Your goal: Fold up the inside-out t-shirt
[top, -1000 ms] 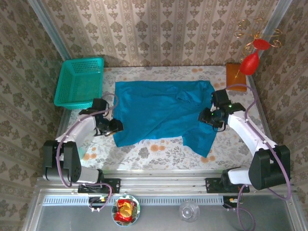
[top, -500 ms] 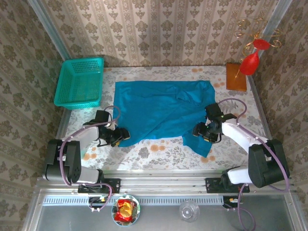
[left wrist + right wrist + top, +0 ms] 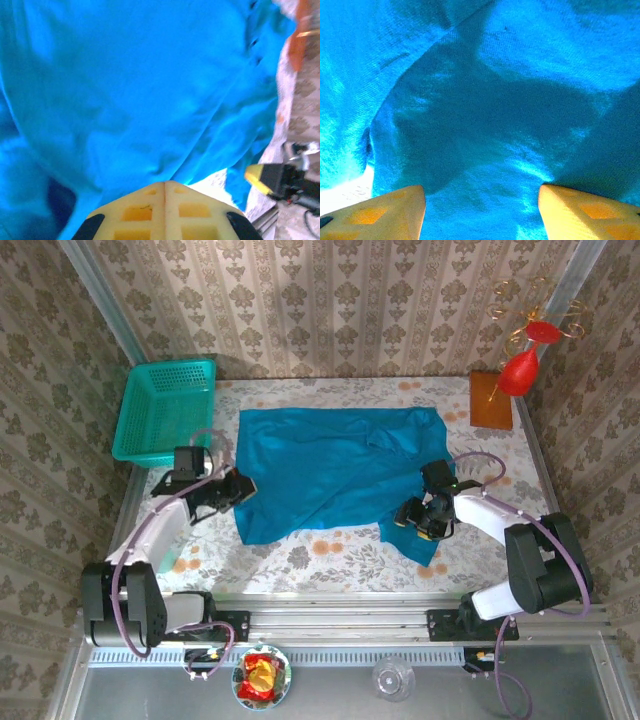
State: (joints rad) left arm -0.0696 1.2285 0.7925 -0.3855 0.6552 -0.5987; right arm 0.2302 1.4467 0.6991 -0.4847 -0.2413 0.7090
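The inside-out t-shirt [image 3: 330, 465] lies spread across the middle of the table, blue-teal and wrinkled, with a flap hanging toward the near right. My left gripper [image 3: 240, 487] is above the shirt's left edge. In the left wrist view its yellow fingers [image 3: 150, 210] are pressed together, shut, tips [image 3: 165, 184] above the cloth [image 3: 125, 75]; no cloth shows between them. My right gripper [image 3: 412, 518] is down at the shirt's near-right flap. It [image 3: 482, 215] is open, and its fingers [image 3: 385, 210] stand wide apart with cloth [image 3: 495, 75] below them.
A teal mesh basket [image 3: 165, 410] stands at the back left corner, close behind the left arm. An orange-brown board [image 3: 490, 400] with a red ornament [image 3: 520, 365] sits at the back right. A snack plate [image 3: 262, 675] and a glass [image 3: 393, 677] are on the front ledge.
The left gripper swung from the shirt's near-left corner back to its left edge and shut. The right gripper slid nearer along the shirt's right side and opened a little wider.
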